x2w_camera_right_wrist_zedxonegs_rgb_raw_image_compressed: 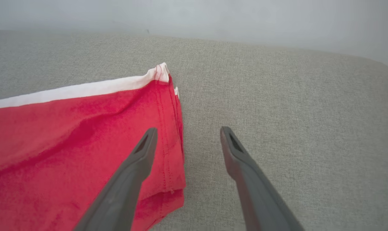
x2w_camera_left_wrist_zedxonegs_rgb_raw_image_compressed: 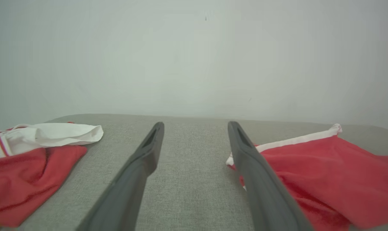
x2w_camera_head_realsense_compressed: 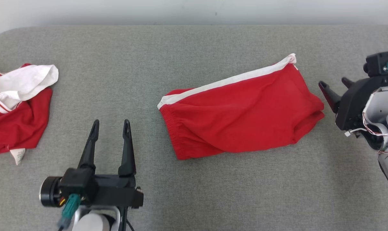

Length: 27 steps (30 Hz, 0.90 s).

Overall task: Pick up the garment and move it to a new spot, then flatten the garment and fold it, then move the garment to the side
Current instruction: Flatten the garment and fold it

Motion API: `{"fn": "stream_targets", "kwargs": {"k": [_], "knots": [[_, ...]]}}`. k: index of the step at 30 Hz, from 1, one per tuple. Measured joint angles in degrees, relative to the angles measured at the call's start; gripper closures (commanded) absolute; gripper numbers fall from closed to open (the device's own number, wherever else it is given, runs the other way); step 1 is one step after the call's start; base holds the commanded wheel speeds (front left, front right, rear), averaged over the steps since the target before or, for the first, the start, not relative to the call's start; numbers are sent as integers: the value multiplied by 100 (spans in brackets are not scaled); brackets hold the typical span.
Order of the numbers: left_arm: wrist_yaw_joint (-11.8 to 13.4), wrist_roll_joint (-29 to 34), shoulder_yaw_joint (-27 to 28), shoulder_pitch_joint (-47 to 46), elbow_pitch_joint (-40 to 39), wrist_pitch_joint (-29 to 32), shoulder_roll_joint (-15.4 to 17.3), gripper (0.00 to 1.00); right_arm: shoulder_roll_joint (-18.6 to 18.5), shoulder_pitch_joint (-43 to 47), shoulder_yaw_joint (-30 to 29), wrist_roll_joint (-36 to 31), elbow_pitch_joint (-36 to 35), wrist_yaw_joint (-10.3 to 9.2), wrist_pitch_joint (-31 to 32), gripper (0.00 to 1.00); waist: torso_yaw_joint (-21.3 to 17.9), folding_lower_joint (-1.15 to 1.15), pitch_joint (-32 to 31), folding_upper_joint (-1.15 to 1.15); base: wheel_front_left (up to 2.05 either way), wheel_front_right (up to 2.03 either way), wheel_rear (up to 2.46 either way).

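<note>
- The red garment (x2w_camera_head_realsense_compressed: 242,118) lies flat in what looks like a folded state on the grey padded surface (x2w_camera_head_realsense_compressed: 194,192).
- Its long axis runs left to right across the robot's front. It is tilted, with the right end farther from the robot than the left end.
- A white stripe (x2w_camera_head_realsense_compressed: 229,81) runs along the garment's far long edge. The gathered end is on the left and the stitched hem end on the right.
- The right gripper (x2w_camera_head_realsense_compressed: 333,82) sits just off the garment's right end with its fingers pointing in at the hem. Its jaws are spread wide and hold nothing. In the right wrist view one finger overlaps the hem edge; I cannot tell if it touches.
- The left gripper (x2w_camera_head_realsense_compressed: 111,122) is off the garment's left end, on the side nearer the robot. It is apart from the cloth, jaws wide, empty.
- The right gripper is clearly nearer the garment, while the left needs a reach toward the gathered end.
- A crumpled red-and-white garment (x2w_camera_head_realsense_compressed: 17,109) lies well to the left of the red garment, beyond the left gripper.
- Judgement: the fold looks done and the move to the side is what remains. Gripping both short ends should keep the fold together.
</note>
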Motion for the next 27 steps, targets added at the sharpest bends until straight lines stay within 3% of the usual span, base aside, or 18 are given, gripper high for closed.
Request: {"fn": "stream_targets", "kwargs": {"k": [13,27], "knots": [[-698,293,840,1032,-723,0,-449,0,129,40,-471,120,368,1,168,0,223,1,120,0,0,0,0],[-795,344,694,1363,-828,0,-480,0,233,-122,-772,-174,886,1,454,0,556,2,397,0,0,0,0]]}}
